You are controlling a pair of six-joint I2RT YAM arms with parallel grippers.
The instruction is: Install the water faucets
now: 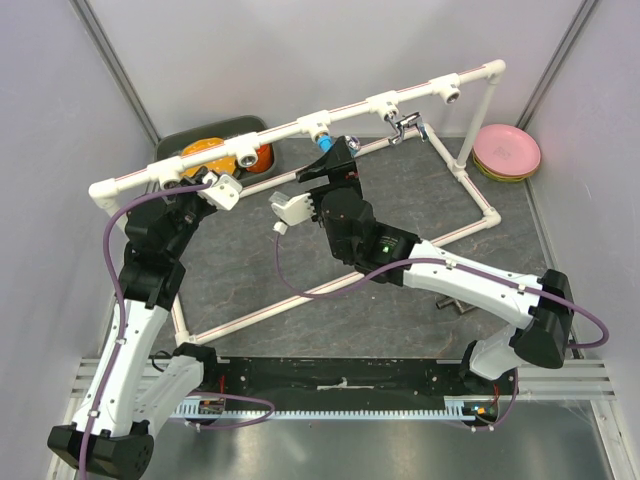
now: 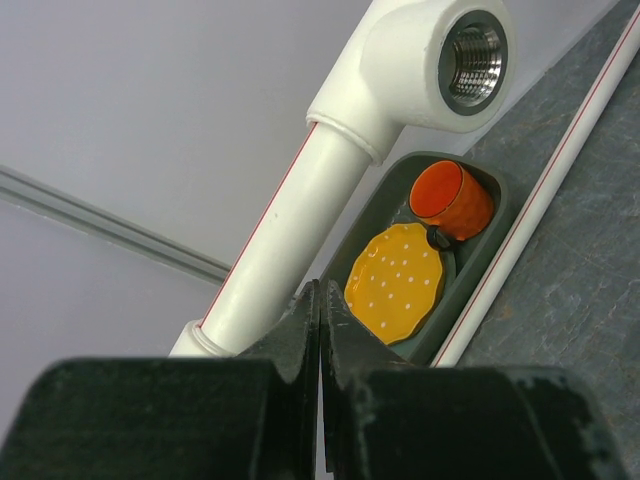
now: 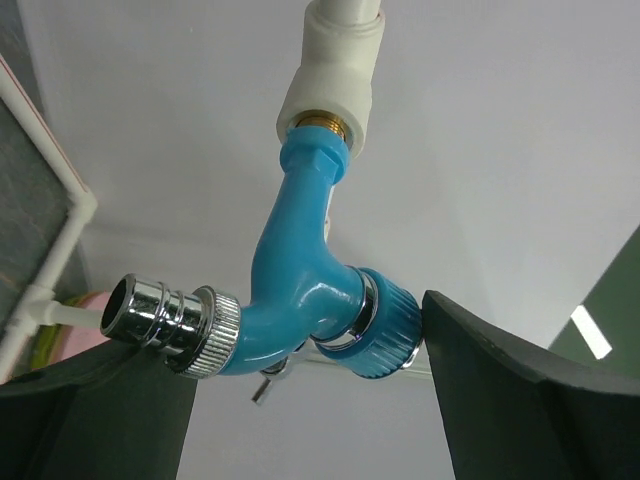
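The blue faucet [image 1: 323, 143] [image 3: 300, 290] hangs screwed by its brass thread into a white tee socket [image 3: 328, 85] of the pipe frame's top rail. My right gripper [image 1: 328, 152] [image 3: 295, 335] spans it from below: one finger presses the ribbed blue knob [image 3: 390, 325], the other lies against the chrome spout [image 3: 165, 315]. The chrome faucet [image 1: 407, 127] sits in the socket further right. My left gripper [image 1: 215, 182] [image 2: 320, 292] is shut with nothing in it, beside the rail [image 2: 280, 240] just below an empty threaded socket [image 2: 470, 60].
A dark tray [image 1: 205, 135] [image 2: 500, 200] behind the frame holds an orange cup [image 2: 452, 200] and a yellow dotted plate [image 2: 395, 282]. Pink plates [image 1: 508, 150] are stacked at the back right. White frame pipes [image 1: 470, 185] run across the grey mat.
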